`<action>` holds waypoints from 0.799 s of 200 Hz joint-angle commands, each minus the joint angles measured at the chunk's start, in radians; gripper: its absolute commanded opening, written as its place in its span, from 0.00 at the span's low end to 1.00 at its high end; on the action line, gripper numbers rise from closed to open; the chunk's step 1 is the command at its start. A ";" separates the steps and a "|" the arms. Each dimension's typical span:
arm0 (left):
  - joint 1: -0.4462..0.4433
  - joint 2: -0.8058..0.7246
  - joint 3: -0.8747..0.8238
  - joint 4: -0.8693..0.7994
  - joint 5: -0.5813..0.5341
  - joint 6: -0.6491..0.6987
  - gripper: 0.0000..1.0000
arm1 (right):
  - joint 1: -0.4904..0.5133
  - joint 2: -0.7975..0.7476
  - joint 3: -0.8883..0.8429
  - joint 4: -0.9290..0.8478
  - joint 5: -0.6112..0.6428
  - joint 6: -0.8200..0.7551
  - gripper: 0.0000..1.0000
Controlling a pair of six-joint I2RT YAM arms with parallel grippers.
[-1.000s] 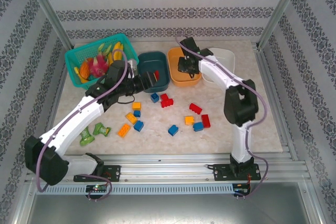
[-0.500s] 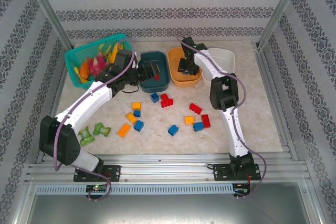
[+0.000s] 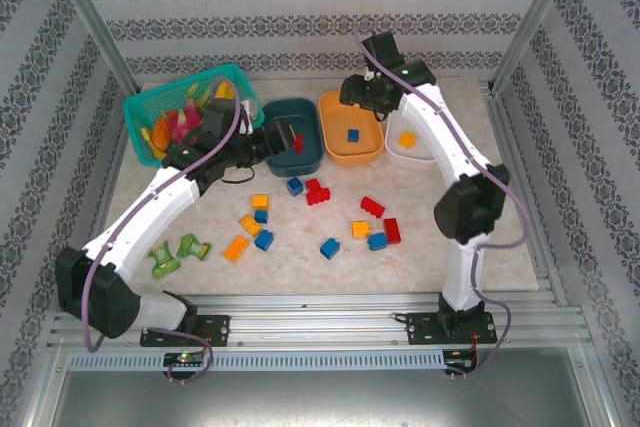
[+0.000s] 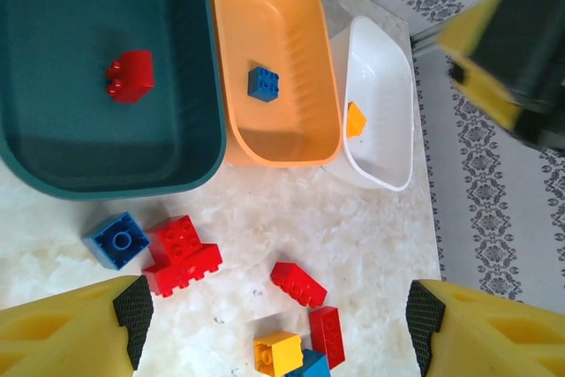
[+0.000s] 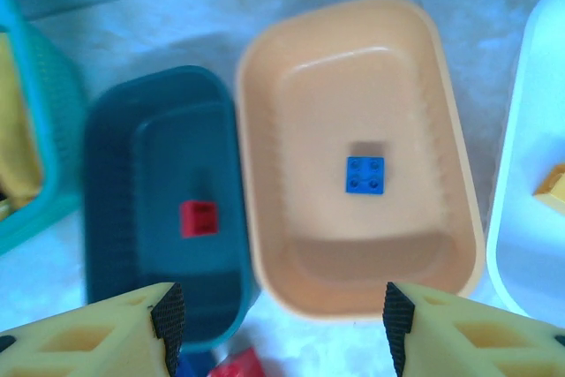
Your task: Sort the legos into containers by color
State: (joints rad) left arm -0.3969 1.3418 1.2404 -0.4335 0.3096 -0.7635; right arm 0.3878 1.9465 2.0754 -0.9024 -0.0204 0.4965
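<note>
Marbled tabletop (image 3: 480, 237) is carrying loose legos (image 3: 329, 247); a red brick (image 4: 130, 75) is lying in the teal tub (image 4: 35, 6), a blue brick (image 5: 365, 174) in the orange tub (image 5: 353, 77), a yellow brick (image 4: 355, 119) in the white tub (image 4: 380, 68). Both the left gripper (image 4: 278, 311) and the right gripper (image 5: 282, 324) are gaping, empty.

Bright, even overhead light washes the pale counter (image 3: 300, 269), leaving soft, short shadows. The right wrist view runs bluish and slightly blurred.
</note>
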 commanded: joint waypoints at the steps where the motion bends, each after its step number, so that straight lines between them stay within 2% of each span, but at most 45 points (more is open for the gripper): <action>1: 0.012 -0.056 -0.028 -0.122 -0.029 0.030 0.78 | 0.049 -0.153 -0.174 0.076 0.001 -0.021 0.64; 51: 0.012 -0.150 -0.105 -0.218 -0.055 0.031 0.77 | 0.159 -0.511 -0.591 0.238 -0.071 0.010 0.64; 93: 0.012 -0.204 -0.173 -0.257 -0.057 0.025 0.76 | 0.283 -0.732 -0.843 0.239 -0.082 0.059 0.68; 122: 0.010 -0.232 -0.225 -0.257 -0.040 0.008 0.75 | 0.340 -0.821 -0.967 0.209 -0.051 0.101 0.69; 160: -0.025 -0.212 -0.288 -0.196 -0.021 -0.043 0.73 | 0.352 -0.852 -1.030 0.217 -0.030 0.118 0.69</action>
State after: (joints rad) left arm -0.4000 1.1229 0.9878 -0.6506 0.2756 -0.7654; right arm 0.7311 1.1072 1.0721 -0.6914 -0.0811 0.5850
